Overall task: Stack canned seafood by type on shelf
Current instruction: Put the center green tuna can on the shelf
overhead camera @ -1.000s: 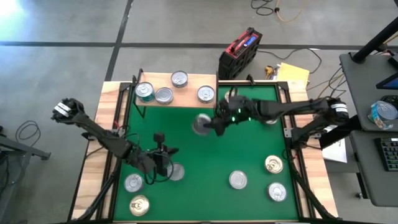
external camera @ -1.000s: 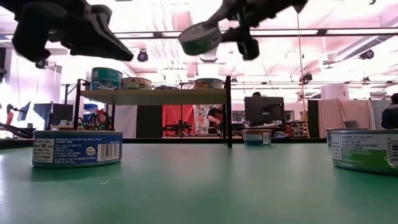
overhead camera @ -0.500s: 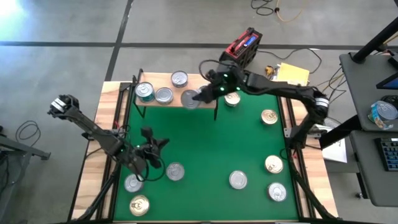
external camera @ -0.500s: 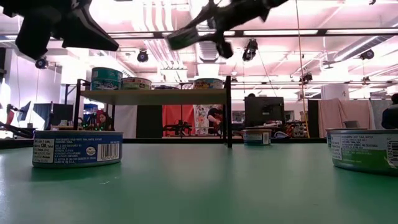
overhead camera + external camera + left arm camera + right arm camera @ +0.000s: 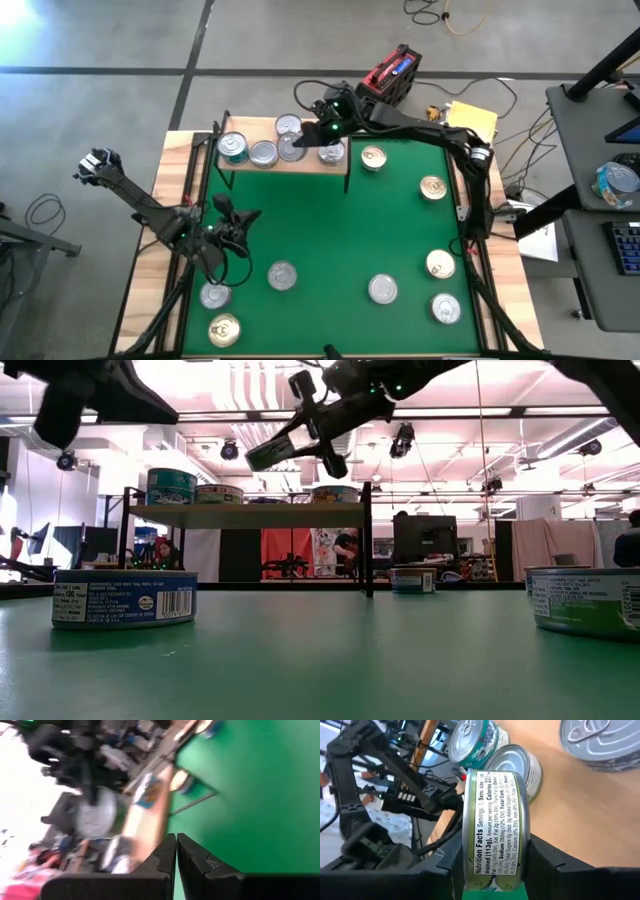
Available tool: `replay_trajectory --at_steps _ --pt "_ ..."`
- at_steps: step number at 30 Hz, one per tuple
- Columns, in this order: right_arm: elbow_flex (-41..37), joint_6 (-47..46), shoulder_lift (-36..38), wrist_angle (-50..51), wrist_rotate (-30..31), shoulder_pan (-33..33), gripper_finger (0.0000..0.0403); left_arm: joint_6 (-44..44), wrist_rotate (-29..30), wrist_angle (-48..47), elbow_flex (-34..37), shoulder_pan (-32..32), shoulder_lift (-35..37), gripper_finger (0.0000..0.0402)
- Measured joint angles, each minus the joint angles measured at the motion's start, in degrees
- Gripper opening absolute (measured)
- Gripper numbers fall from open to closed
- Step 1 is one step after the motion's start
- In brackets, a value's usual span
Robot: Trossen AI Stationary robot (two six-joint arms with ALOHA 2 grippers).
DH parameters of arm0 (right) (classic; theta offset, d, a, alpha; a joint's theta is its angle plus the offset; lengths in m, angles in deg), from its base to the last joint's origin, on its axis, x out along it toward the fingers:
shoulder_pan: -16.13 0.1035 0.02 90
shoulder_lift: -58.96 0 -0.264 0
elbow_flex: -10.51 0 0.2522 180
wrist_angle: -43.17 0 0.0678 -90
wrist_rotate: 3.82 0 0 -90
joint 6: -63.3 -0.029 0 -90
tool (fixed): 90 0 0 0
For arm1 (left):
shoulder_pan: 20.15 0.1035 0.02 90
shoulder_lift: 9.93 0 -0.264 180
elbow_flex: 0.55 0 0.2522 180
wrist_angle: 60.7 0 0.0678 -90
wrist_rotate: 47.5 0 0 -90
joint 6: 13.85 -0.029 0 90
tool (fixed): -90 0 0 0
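Over the shelf at the far edge of the green mat, a tin is being carried by the right gripper, clamped by its rim between part-open fingers and tipped well off level, as is seen in the low view. Four tins are already parked on the board: a teal-sided one at the left end, a silver-topped one beside it, another toward the back edge, and one at the right end, partly hidden under the arm. The carried tin hangs above the gap between the middle pair and the right-hand tin.

For a clean placement, the tin would best be levelled before it is lowered; set down tilted, it could be expected to roll or knock a neighbour. If it is meant to go on top of a matching tin, it should be centred over that lid and let go only once it sits flat. Which type it matches cannot be read for certain.

Room is tight: free board is limited to the strip between the tins, and the front edge drops straight to the mat. Retreat upward looks the safest exit.

Midway along the left side of the mat, the left gripper is held above the surface with fingers fully closed on nothing, well clear of the shelf. Loose tins lie scattered across the mat.
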Motion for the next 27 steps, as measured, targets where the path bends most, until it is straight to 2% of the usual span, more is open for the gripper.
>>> replay_trajectory --at_steps 4,9,17,22,24,27 --pt "3.9 -1.1 -2.5 4.4 0.1 -0.1 0.0137 -0.4 4.1 -2.8 0.0 0.0 2.6 0.0" --pt "8.0 -1.1 -4.4 11.6 2.2 0.0 0.0137 -0.4 4.3 -3.6 0.0 0.0 4.6 0.0" --pt "8.0 -0.8 -4.2 14.7 6.2 0.0 0.0137 -1.6 4.3 -3.8 0.0 -0.1 5.5 0.0" --pt "7.9 -0.8 -4.3 14.7 6.3 0.0 0.0137 -1.5 4.4 -3.8 0.0 -0.1 5.5 0.0" --pt "7.9 -0.6 -4.3 14.7 6.4 0.0 0.0137 -1.6 6.7 -3.8 0.0 -0.1 5.5 0.0" --pt "7.9 -0.5 -4.3 14.7 7.7 0.0 0.0137 -1.7 13.3 -3.8 0.0 -0.1 5.5 0.0"
